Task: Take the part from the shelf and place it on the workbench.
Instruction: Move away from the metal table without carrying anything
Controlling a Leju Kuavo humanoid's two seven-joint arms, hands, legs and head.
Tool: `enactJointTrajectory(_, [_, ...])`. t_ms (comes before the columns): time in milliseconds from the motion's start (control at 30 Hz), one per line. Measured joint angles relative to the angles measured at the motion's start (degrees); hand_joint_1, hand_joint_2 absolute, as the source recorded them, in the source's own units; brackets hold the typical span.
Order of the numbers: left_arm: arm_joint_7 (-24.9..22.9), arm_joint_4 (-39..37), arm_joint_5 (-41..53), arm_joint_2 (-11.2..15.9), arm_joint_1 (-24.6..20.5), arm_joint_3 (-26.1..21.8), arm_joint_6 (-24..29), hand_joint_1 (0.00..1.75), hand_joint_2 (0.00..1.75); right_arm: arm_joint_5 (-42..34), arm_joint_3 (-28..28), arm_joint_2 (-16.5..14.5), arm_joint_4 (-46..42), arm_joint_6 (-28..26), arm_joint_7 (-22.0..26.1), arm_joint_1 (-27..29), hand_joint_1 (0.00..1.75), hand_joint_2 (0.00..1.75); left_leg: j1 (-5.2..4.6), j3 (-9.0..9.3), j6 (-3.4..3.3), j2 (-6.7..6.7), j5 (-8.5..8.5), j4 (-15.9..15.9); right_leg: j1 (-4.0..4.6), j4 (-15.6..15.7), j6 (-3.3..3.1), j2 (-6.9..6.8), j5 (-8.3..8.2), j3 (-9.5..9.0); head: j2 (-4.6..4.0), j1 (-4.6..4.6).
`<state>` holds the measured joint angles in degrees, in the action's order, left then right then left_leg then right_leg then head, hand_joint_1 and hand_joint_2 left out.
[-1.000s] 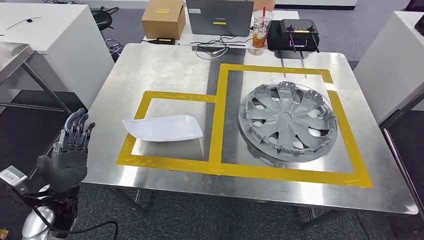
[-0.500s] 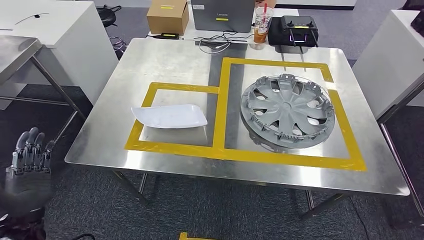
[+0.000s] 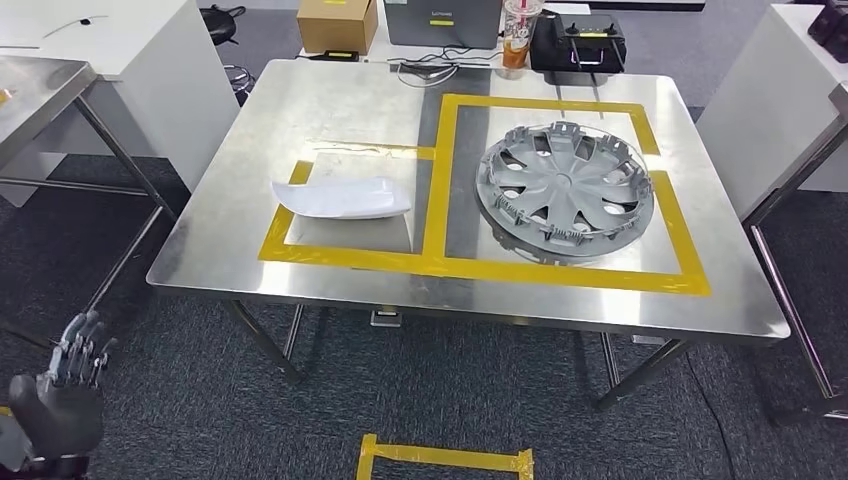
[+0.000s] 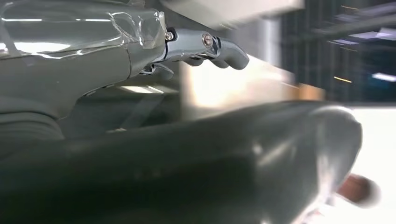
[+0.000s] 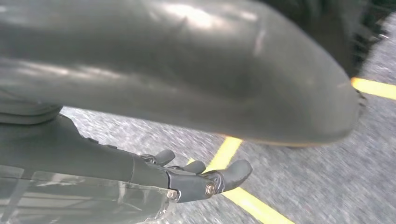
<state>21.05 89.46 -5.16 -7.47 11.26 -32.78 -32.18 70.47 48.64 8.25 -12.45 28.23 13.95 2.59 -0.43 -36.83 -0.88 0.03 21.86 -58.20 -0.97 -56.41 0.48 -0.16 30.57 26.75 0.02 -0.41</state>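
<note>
**A:** So where's the part at? I see a white curved panel [image 3: 342,198] lying inside the smaller yellow tape box [image 3: 348,254] on the steel workbench [image 3: 250,130], and a grey wheel cover [image 3: 563,187] flat in the bigger taped box next to it, the two well apart with a strip of tape between them.

**B:** Yep, both sit on the bench top and nothing's touching either one. Can't say for sure which one counts as "the part", and there's no shelf in the head view to check against. My guess is the placing is basically done, since both taped spots are filled.

**A:** What about the hands?

**B:** Left hand [image 3: 58,400] hangs low over the carpet, off the near-left corner of the bench, well away from the white panel. Fingers up and a bit apart, holding nothing. Right hand [image 5: 196,179] shows in its own wrist view, above grey floor with yellow tape lines; fingers look loosely relaxed and I see nothing in them.

**A:** Anything left then?

**B:** If more parts are due, another trip to the shelf. Otherwise it looks finished. Behind the bench there's a cardboard box [image 3: 337,25] and an iced drink cup [image 3: 516,35].
</note>
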Motion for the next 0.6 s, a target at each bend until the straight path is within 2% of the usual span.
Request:
enactJointTrajectory(33, [0.62,-2.75,3.61,0.11,0.0,-2.03,0.1,0.0,0.0,-0.04,0.38,0.01,-0.04,0.79,-0.38,0.29,0.0,0.0,0.18,-0.38,0.41,-0.04,1.61,-1.16,-0.12,0.06,-0.5,-0.09,-0.5,0.41,0.0,-0.09])
enactJointTrajectory(67, [1.37,-5.59,7.54,0.29,-0.06,-4.23,0.22,0.0,0.0,-0.06,0.77,0.03,-0.13,1.6,-0.73,0.64,0.0,0.0,0.39,-0.98,0.84,-0.07,4.16,-3.37,-0.17,0.09,-0.91,-0.17,-1.05,0.92,0.0,-0.19])
enactJointTrajectory(133, [3.15,-11.56,15.31,0.67,-0.31,-9.02,0.0,0.0,0.0,-0.06,1.56,0.06,-0.55,3.01,-1.2,1.47,0.0,0.0,0.75,-2.44,1.5,-0.08,9.79,-10.25,0.01,0.04,-1.28,-0.23,-2.12,2.15,0.0,-0.36])
enactJointTrajectory(167, [3.92,-14.12,17.99,0.75,-0.49,-11.24,-0.42,0.0,0.0,-0.03,1.93,0.04,-0.89,3.56,-1.36,1.88,0.0,0.0,0.9,-2.86,1.67,-0.07,11.24,-13.44,0.12,0.0,-1.3,-0.23,-2.67,2.82,0.0,-0.37])
enactJointTrajectory(200, [4.49,-16.26,19.84,0.76,-0.73,-13.24,-0.92,0.0,0.0,0.04,2.29,0.02,-1.31,4.07,-1.48,2.23,0.0,0.0,1.01,-2.63,1.71,-0.07,11.36,-15.27,0.22,-0.03,-1.25,-0.23,-3.22,3.51,0.0,-0.37])
enactJointTrajectory(233, [4.76,-17.83,21.09,0.71,-1.1,-14.96,-1.48,0.0,0.0,0.16,2.65,-0.03,-1.83,4.63,-1.67,2.51,0.0,0.0,1.08,-1.4,1.65,-0.07,10.34,-15.08,0.32,-0.05,-1.16,-0.23,-3.79,4.21,0.0,-0.38])
enactJointTrajectory(267, [4.84,-19.02,22.21,0.63,-1.57,-16.56,-2.1,0.0,0.0,0.31,3.01,-0.15,-2.47,5.22,-1.86,2.73,0.0,0.0,1.1,0.86,1.46,-0.08,8.89,-12.86,0.43,-0.06,-1.04,-0.25,-4.33,4.78,0.0,-0.38])
enactJointTrajectory(300, [4.8,-19.8,23.17,0.54,-2.12,-18.02,-2.7,0.0,0.0,0.47,3.37,-0.36,-3.21,5.8,-2.05,2.87,0.0,0.0,1.06,4.04,1.14,-0.09,7.86,-8.97,0.5,-0.07,-0.88,-0.28,-4.84,5.19,0.0,-0.38])
enactJointTrajectory(333, [4.72,-20.36,23.94,0.43,-2.71,-19.38,-3.21,0.0,0.0,0.6,3.71,-0.61,-3.97,6.33,-2.25,3.01,0.0,0.0,0.95,7.34,0.77,-0.1,7.66,-4.47,0.63,-0.08,-0.68,-0.33,-5.31,5.49,0.0,-0.36])
enactJointTrajectory(367, [4.5,-20.74,24.57,0.33,-3.26,-20.55,-3.53,0.0,0.0,0.71,4.02,-0.88,-4.66,6.72,-2.37,3.1,0.0,0.0,0.78,9.79,0.43,-0.12,7.97,-0.92,0.68,-0.06,-0.42,-0.4,-5.77,5.64,0.0,-0.31])
enactJointTrajectory(400, [4.06,-21.1,25.34,0.23,-3.71,-21.59,-3.59,0.0,0.0,0.83,4.32,-1.11,-5.32,7.1,-2.45,3.17,0.0,0.0,0.52,11.15,0.07,-0.13,8.46,1.43,0.64,-0.01,-0.08,-0.48,-6.21,5.76,0.0,-0.32])
enactJointTrajectory(433, [3.43,-21.53,26.53,0.16,-4.05,-22.54,-3.36,0.0,0.0,1.01,4.6,-1.35,-5.98,7.55,-2.5,3.28,0.0,0.0,0.25,11.42,-0.27,-0.12,8.63,2.41,0.56,0.07,0.3,-0.55,-6.68,5.88,0.0,-0.29])
enactJointTrajectory(500, [2.18,-23.19,31.46,0.08,-4.34,-24.67,-2.44,0.0,0.0,1.78,5.32,-1.87,-7.67,8.87,-2.51,3.72,0.0,0.0,0.01,10.74,-1.16,0.08,7.46,3.17,0.34,-0.04,0.91,-0.54,-7.03,6.25,0.0,-0.3])
enactJointTrajectory(533, [1.68,-24.48,35.23,0.09,-4.36,-25.77,-2.05,0.0,0.0,2.41,5.73,-2.15,-8.64,9.53,-2.5,4.03,0.0,0.0,0.02,10.34,-1.68,0.22,6.67,3.61,0.28,-0.88,0.84,-0.46,-6.04,6.73,0.0,-0.18])
enactJointTrajectory(567, [1.08,-26.07,39.64,0.09,-4.32,-26.88,-1.92,0.0,0.0,3.25,6.19,-2.34,-9.54,9.98,-2.53,4.29,0.0,0.0,0.05,9.75,-2.14,0.36,5.79,4.01,0.24,-2.72,0.55,-0.38,-4.12,7.48,0.0,-0.07])
enactJointTrajectory(600, [0.01,-27.8,44.07,0.03,-4.27,-28.02,-2.17,0.0,0.0,4.22,6.64,-2.41,-10.21,9.99,-2.51,4.41,0.0,0.0,0.02,9.0,-2.46,0.49,5.01,4.13,0.15,-5.69,0.13,-0.32,-1.42,8.47,0.0,0.03])
